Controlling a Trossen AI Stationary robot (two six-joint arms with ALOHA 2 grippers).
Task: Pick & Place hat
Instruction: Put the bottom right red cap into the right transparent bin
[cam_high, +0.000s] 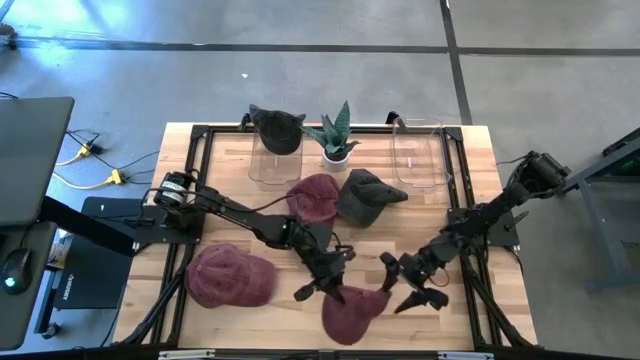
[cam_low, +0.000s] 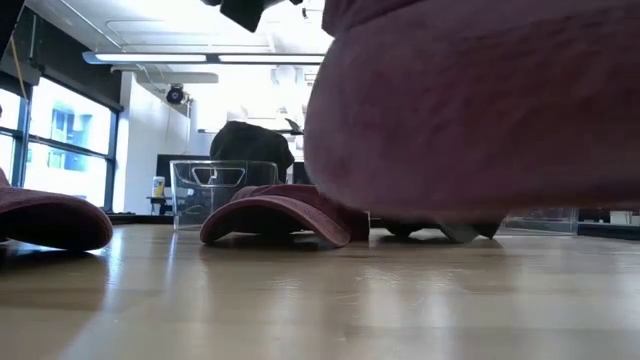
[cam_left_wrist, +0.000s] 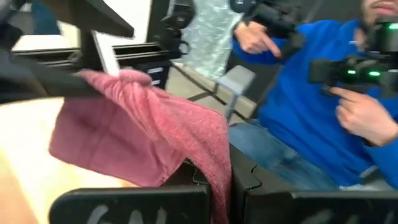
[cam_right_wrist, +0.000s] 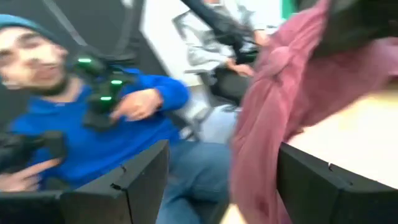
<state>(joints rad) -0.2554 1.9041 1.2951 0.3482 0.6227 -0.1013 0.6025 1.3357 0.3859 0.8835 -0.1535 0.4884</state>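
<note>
A maroon hat (cam_high: 352, 312) hangs near the table's front edge, and my left gripper (cam_high: 335, 292) is shut on it. It fills the upper right of the low view (cam_low: 470, 110), with table showing beneath it. My right gripper (cam_high: 402, 284) stands open just to the hat's right. In the right wrist view a fold of the hat (cam_right_wrist: 261, 124) hangs between its spread fingers. Another maroon hat (cam_high: 228, 277) lies crown up at the front left, and a third (cam_high: 315, 195) lies mid-table beside a dark grey hat (cam_high: 368, 196). My left gripper pinches a bunched fold of the maroon hat's cloth (cam_left_wrist: 214, 177) between its two fingers. It comes nearly level from the table's left. The hat spreads out beyond the fingers and droops, clear of the table. Whether my right gripper touches the hat I cannot tell.
A black hat (cam_high: 275, 128) sits on a clear box at the far edge, next to a potted plant (cam_high: 338, 138) and an empty clear bin (cam_high: 420, 155). People sit close beyond the table's front edge (cam_left_wrist: 311, 112). Bare wood lies at the front right.
</note>
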